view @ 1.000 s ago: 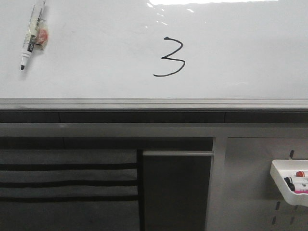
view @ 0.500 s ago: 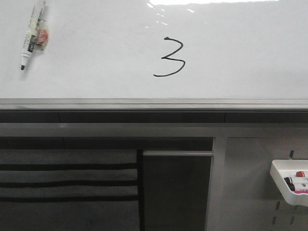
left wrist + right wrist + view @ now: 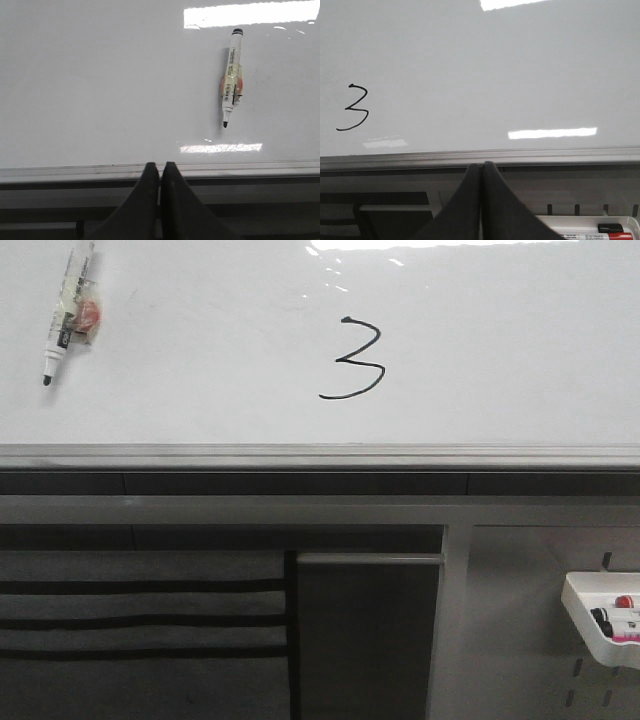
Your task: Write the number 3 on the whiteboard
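A black hand-drawn number 3 [image 3: 354, 360] stands near the middle of the glossy whiteboard [image 3: 500, 350]; it also shows in the right wrist view [image 3: 354, 107]. A white marker with a black tip [image 3: 66, 312] lies on the board at the far left, also in the left wrist view [image 3: 231, 77]. My left gripper [image 3: 160, 166] is shut and empty, at the board's grey edge rail [image 3: 250, 167], apart from the marker. My right gripper [image 3: 483, 165] is shut and empty at the rail, to the right of the 3. Neither gripper shows in the front view.
Below the rail [image 3: 320, 455] is a grey frame with dark slats [image 3: 140, 615]. A grey perforated panel at the lower right carries a white tray [image 3: 585, 615] with markers, also in the right wrist view [image 3: 590, 232].
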### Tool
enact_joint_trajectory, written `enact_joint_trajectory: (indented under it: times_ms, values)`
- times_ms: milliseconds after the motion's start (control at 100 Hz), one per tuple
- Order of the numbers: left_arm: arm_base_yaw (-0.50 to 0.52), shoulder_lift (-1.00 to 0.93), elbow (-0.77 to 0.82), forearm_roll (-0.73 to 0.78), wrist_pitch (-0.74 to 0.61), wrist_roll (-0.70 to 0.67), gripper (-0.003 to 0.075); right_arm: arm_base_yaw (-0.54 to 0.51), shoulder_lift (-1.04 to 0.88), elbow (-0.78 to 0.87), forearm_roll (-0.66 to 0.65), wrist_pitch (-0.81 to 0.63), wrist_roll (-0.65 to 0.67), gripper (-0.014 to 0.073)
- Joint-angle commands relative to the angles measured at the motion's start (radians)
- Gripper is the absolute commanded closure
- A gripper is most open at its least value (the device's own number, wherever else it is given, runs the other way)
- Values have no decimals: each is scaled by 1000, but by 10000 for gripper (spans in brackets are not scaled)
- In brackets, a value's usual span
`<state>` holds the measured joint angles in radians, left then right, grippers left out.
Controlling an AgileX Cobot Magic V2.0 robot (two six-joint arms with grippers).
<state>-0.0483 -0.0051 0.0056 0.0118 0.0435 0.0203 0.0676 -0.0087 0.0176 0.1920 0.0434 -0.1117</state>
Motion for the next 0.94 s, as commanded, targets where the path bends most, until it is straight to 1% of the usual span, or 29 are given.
enact_joint_trajectory:
  times_ms: [0,140,180,220,250,270,320,930]
  values:
    - [-6,-31,3,-2,-81,-7,738,-8,-18,16,4,-92,0,668]
    - [-6,-31,3,-2,-81,-7,738,-8,-20,20,-3,-82,17,668]
    - [-6,-31,3,-2,-81,-7,738,-8,-20,20,-73,-87,81,668]
    - [-6,-31,3,-2,-81,-7,738,-8,-20,20,-192,-96,166,668]
    - [-6,-31,3,-2,-81,-7,738,-8,-20,20,-242,-103,233,668]
    - [-6,-31,3,-2,-81,-7,738,-8,-20,20,-263,-106,247,668]
    - [-6,-31,3,-2,-81,-7,738,-8,-20,20,-268,-106,270,668]
    - [-6,-31,3,-2,-81,-7,738,-8,-20,20,-266,-108,270,668]
